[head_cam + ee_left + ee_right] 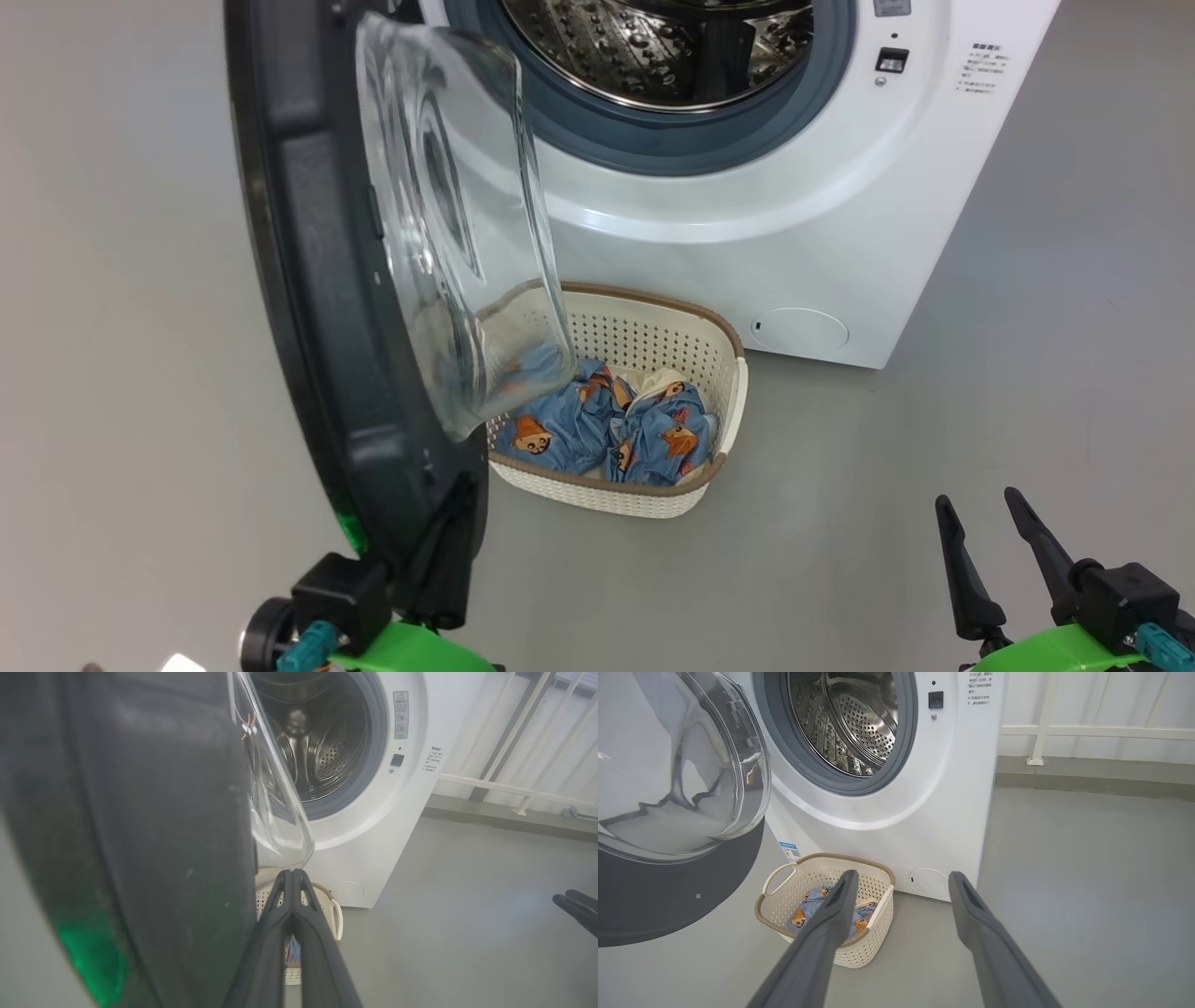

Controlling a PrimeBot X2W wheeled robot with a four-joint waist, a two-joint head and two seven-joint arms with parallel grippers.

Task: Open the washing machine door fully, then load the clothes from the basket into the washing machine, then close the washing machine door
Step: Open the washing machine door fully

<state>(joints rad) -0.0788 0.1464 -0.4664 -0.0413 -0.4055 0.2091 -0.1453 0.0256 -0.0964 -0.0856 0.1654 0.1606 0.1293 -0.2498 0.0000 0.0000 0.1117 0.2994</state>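
Two tools: left tool (292, 873) pinched together by the washing machine door (317, 280), right tool (902, 877) spread, empty. Smooth grey floor (1064, 882), white railing (1087, 731).

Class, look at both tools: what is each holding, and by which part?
Nothing is held. The left tool is shut on nothing, beside the door; the right tool is open and empty.

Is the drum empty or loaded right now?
Empty, as far as visible: the steel drum shows bare perforated walls, and the clothes lie in the basket.
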